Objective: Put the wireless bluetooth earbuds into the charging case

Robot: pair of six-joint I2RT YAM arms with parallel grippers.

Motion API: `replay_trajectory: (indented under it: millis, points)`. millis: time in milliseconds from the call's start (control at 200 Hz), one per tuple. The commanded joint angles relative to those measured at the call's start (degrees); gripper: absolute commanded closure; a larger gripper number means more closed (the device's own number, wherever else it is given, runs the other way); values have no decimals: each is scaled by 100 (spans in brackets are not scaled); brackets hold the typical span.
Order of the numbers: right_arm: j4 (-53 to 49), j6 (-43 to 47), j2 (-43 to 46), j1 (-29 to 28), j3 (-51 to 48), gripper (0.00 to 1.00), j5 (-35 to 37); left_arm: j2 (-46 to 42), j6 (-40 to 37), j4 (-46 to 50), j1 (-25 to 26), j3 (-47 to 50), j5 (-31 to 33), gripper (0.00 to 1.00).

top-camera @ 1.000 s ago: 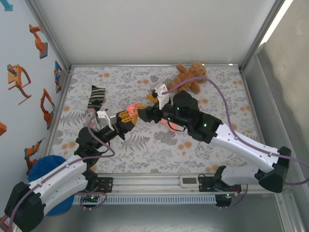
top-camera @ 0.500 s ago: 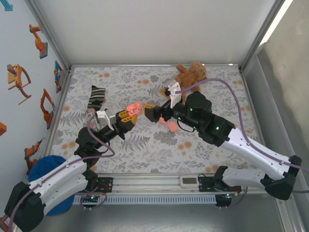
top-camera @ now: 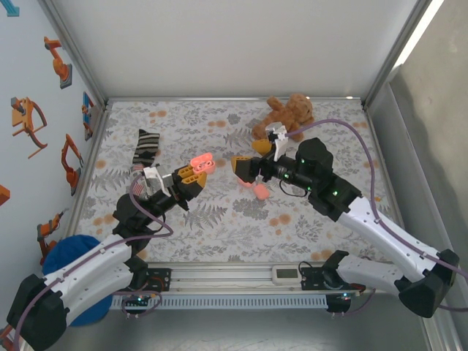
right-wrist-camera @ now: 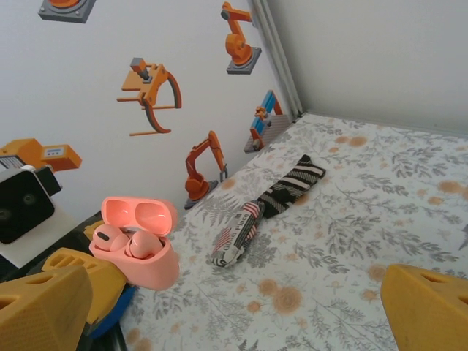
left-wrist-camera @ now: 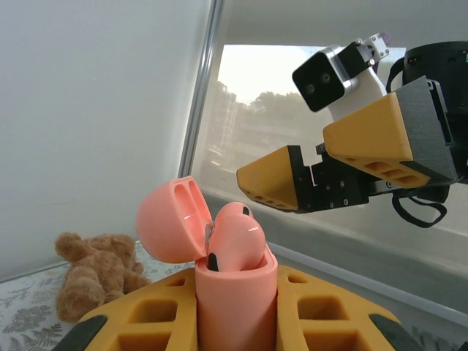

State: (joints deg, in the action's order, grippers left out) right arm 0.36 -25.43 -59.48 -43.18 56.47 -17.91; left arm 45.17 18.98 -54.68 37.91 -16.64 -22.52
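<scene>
Top view: the left claw point(top-camera: 196, 172) is clenched on the open pink charging case point(top-camera: 199, 160), held above the floral surface point(top-camera: 219, 219). The right claw point(top-camera: 247, 156) faces it, spread wide and holding nothing, with a loose pink piece point(top-camera: 259, 191) on the surface beneath. A teddy bear point(top-camera: 287, 115) and a striped sock point(top-camera: 144, 150) lie farther back.

Left wrist: the earbuds point(left-wrist-camera: 238, 232) sit in the case under its raised lid point(left-wrist-camera: 170, 219), with the right claw just beyond.

Right wrist: both earbuds rest in the case, and the sock lies beyond it.
</scene>
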Motion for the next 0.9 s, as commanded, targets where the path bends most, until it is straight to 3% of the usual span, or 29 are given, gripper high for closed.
replay_trajectory:
  millis: [0, 601, 896]
  points:
    - [732, -642, 36, 107, -153, 0, -763, 45, 175, -408, 46, 5, -101, 100]
    - [1429, -1361, -765, 68, 22, 1, -1987, 330, 334, -763, 138, -62, -209, 100]
    - [1458, -1335, -1145, -140, 315, 2, -2195, 419, 325, -784, 170, -94, -217, 100]
